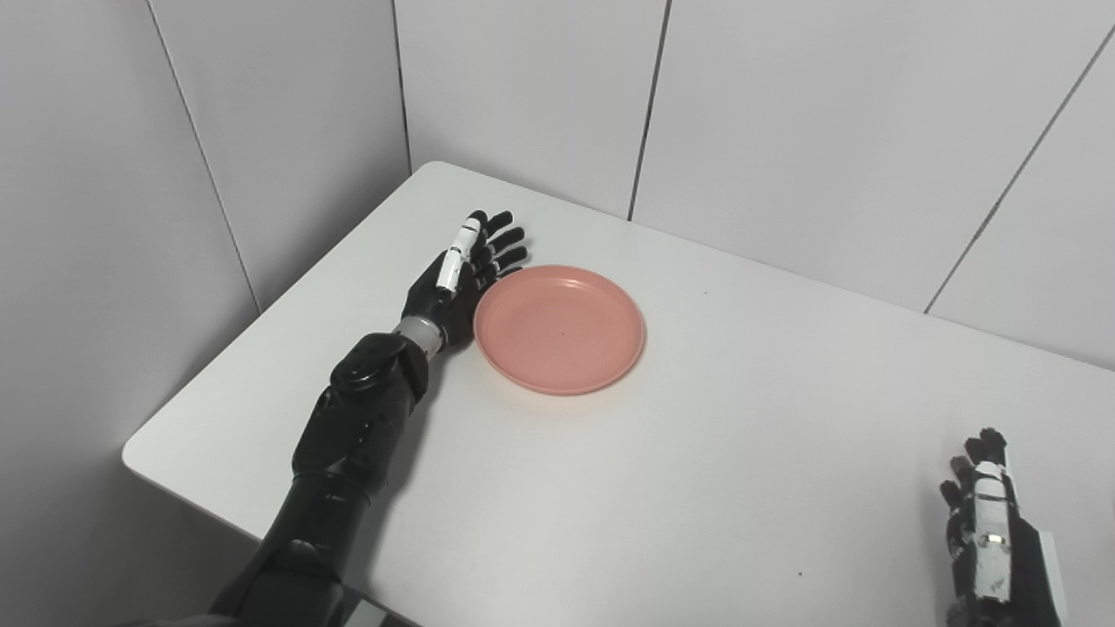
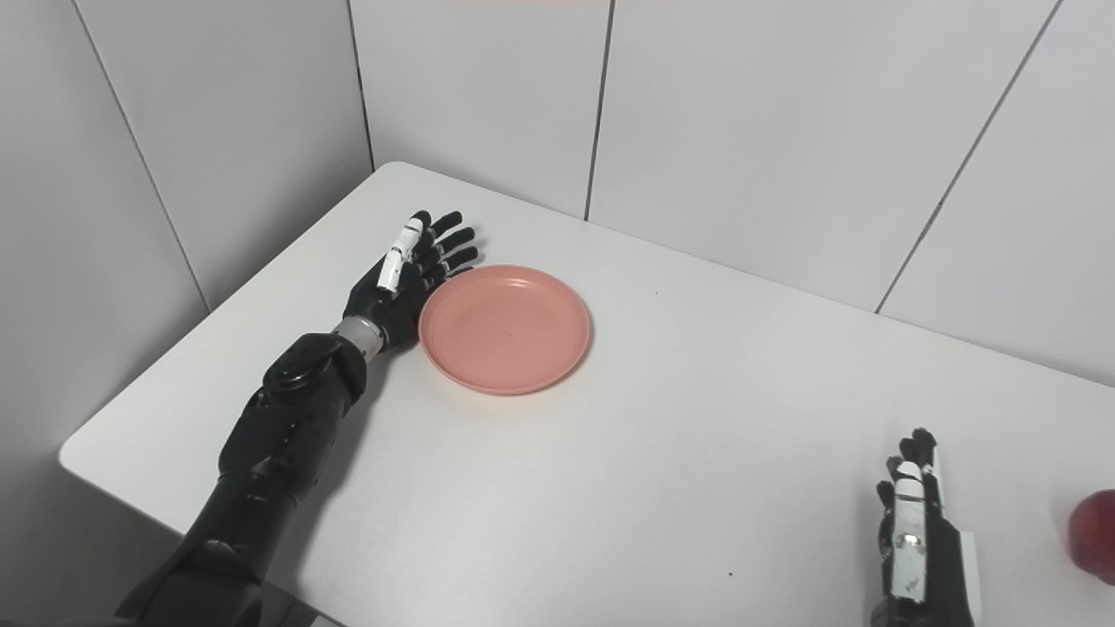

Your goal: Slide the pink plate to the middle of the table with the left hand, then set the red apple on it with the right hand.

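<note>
Step one in hand: left robot hand, fingers spread, edge-on against the round pink plastic plate on the white bench. Next: push rightward. Right robot hand open, empty, beside the red apple.

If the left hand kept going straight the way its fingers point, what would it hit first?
Probably nothing on the table: the left hand points toward the far wall, passing beside the pink plate. Depth is uncertain.

Bright, even, diffuse light; soft faint shadows under the left arm; sharp focus throughout.
</note>
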### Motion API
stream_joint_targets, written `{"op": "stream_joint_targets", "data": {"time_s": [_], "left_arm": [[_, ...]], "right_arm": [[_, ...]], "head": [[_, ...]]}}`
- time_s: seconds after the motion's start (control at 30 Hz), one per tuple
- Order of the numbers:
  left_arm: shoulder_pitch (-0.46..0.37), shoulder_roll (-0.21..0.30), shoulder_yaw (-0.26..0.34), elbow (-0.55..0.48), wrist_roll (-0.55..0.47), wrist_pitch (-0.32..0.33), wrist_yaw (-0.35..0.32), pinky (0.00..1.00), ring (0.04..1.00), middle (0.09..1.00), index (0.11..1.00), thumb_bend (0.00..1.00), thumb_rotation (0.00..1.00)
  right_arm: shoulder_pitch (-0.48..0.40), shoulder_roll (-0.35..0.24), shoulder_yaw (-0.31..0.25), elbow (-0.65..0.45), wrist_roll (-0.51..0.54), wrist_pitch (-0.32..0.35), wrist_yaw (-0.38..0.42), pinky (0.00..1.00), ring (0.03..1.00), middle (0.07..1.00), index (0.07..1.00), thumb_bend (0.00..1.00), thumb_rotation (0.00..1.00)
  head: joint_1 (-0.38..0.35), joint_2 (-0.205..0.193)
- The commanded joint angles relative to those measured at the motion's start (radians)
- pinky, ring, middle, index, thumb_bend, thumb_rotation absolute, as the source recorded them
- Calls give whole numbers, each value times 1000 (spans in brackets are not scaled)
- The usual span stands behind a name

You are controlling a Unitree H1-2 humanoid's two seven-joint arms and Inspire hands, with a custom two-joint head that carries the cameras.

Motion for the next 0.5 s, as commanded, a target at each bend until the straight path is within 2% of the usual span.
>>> {"op": "stream_joint_targets", "data": {"time_s": [0.0, 0.47], "left_arm": [[-23, -11, -10, 0, 12, 1, 1, 905, 909, 915, 898, 341, 1000], [-14, -48, -33, -14, 21, -1, -7, 884, 890, 896, 888, 348, 1000]], "right_arm": [[-27, 1, -5, -26, 6, -35, 5, 1000, 1000, 1000, 1000, 67, 1000], [-30, 4, -12, -17, 11, -46, 2, 1000, 997, 1000, 1000, 60, 1000]], "head": [[-1, 1], [-3, 8]]}}
